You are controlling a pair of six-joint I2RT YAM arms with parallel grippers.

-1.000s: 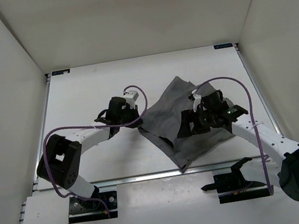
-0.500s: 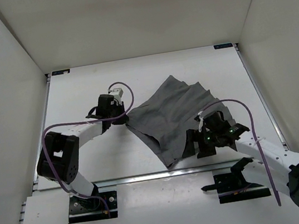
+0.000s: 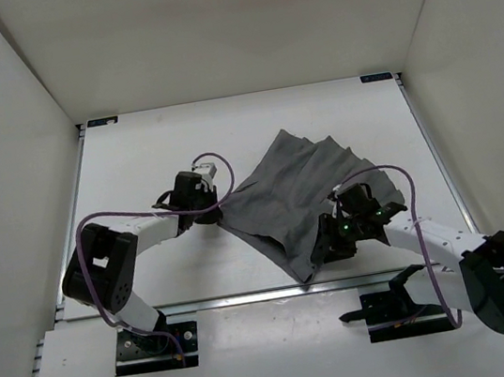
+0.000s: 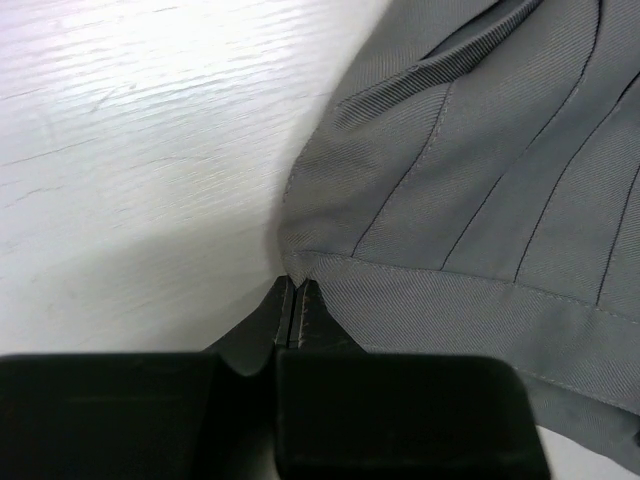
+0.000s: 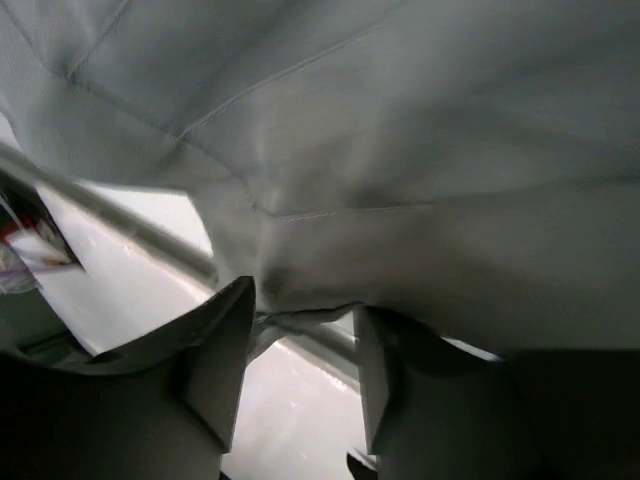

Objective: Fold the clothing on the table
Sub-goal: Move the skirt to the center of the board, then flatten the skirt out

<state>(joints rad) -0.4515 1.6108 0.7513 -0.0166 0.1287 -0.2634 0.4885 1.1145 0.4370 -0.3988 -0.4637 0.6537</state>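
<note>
Glare on the table (image 4: 130, 90); right-wrist view blurred.

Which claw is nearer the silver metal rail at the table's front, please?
Right. The right claw hangs just behind the silver metal rail; the left claw is farther back.

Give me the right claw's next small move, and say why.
Probably close the right claw. Its jaws stand apart with a hem of the clothing hanging between them, while the left claw is shut on the opposite corner. A second grip would likely let both arms lift and fold it.
</note>
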